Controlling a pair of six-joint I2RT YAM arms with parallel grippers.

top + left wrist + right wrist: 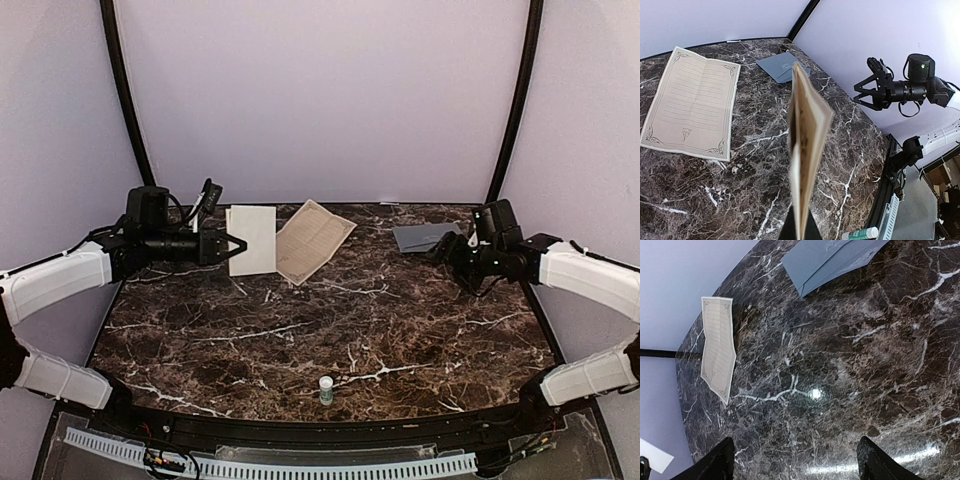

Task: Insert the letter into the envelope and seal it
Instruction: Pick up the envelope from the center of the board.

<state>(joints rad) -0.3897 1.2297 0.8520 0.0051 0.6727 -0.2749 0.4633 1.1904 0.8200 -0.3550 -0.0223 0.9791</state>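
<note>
**Top view:** The left gripper (234, 245) pinches a pale folded letter (253, 240) by its left edge and holds it above the table (300, 340) at about 10 o'clock. A tan sheet (313, 240) lies flat just beside it, toward 12. The envelope (424, 237) lies flat at 2 o'clock. The right gripper (445, 250) is at its near edge, and I cannot tell from here whether they touch. A small tube (326, 389) sits at 6.

**Left wrist view:** The letter is seen edge-on and upright, clamped at its lower end. The envelope lies beyond it toward 12. The right gripper hangs at 2 with its fingers spread.

**Right wrist view:** The two fingers stand wide apart at 5 and 7 with nothing between them. The envelope sits at 1, flat and slate-grey, one pointed corner toward the table's middle. I cannot tell whether its flap is open.

The step in hand looks like holding the letter ready while the right gripper moves at the envelope. The next move probably calls for the right gripper to steady the envelope or open it. The left would then bring the letter's edge level with the mouth and slide it in.
</note>
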